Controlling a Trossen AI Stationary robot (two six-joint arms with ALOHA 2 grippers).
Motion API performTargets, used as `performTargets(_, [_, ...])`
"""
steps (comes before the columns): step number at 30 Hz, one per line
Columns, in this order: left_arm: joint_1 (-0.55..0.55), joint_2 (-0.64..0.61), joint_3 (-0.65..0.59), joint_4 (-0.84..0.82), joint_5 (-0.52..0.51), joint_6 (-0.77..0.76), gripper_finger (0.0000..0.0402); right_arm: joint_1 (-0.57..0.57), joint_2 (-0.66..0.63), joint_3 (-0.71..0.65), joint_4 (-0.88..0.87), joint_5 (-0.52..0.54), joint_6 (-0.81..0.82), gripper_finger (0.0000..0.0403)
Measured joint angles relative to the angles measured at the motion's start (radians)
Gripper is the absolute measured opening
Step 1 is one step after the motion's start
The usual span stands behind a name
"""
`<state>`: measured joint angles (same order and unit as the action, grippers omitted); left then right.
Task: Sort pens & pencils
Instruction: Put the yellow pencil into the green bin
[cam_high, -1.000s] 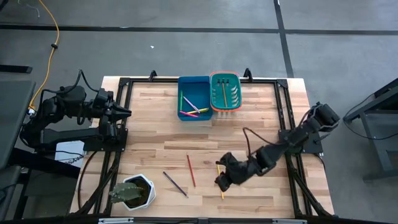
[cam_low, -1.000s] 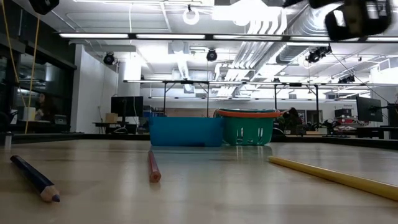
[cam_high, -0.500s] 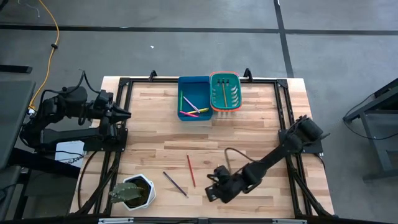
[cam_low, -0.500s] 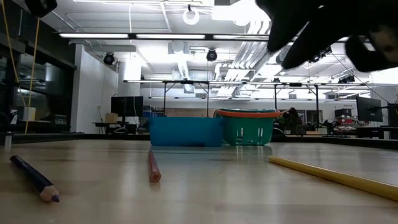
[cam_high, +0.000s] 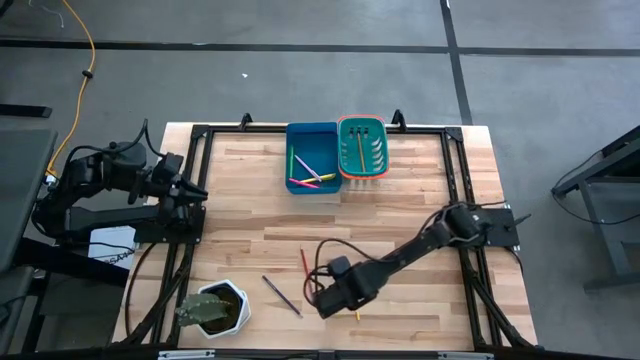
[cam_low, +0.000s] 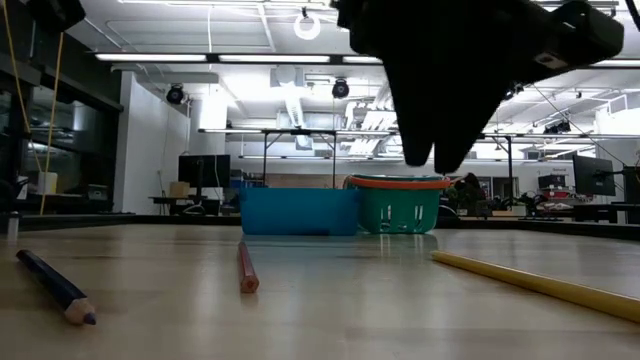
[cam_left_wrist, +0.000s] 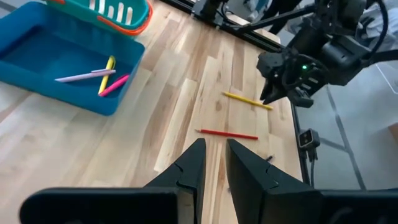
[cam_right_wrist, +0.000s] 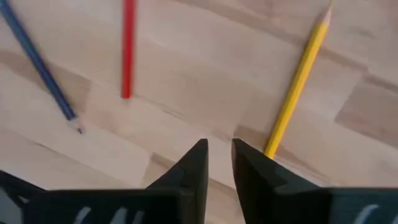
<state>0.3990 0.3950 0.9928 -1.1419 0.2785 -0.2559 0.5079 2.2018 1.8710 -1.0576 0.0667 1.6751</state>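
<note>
While left gripper (cam_high: 197, 190) waits mid-left, narrow gap, right gripper (cam_high: 322, 300), slightly parted, empty, hovers lower-center betw. red pencil (cam_high: 306, 270) & yellow pencil (cam_right_wrist: 297, 84).

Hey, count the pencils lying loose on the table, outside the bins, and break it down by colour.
red pencil: 1
yellow pencil: 1
dark blue pencil: 1
Total: 3
</note>
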Motion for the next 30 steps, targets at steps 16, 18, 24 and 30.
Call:
performTargets(16, [0.000, 0.000, 0.000, -0.014, 0.004, 0.093, 0.0051, 0.010, 0.025, -0.006, -0.115, -0.040, 0.176, 0.0092])
performTargets(18, [0.000, 0.000, 0.000, -0.014, 0.004, 0.094, 0.0051, 0.004, 0.030, -0.006, -0.123, -0.040, 0.176, 0.0092])
performTargets(24, [0.000, 0.000, 0.000, -0.014, 0.007, 0.103, 0.0051, -0.010, 0.051, -0.006, -0.124, -0.047, 0.165, 0.0092])
performTargets(30, [0.000, 0.000, 0.000, -0.014, 0.028, 0.103, 0.0051, -0.013, 0.053, -0.032, -0.110, -0.055, 0.165, 0.0092])
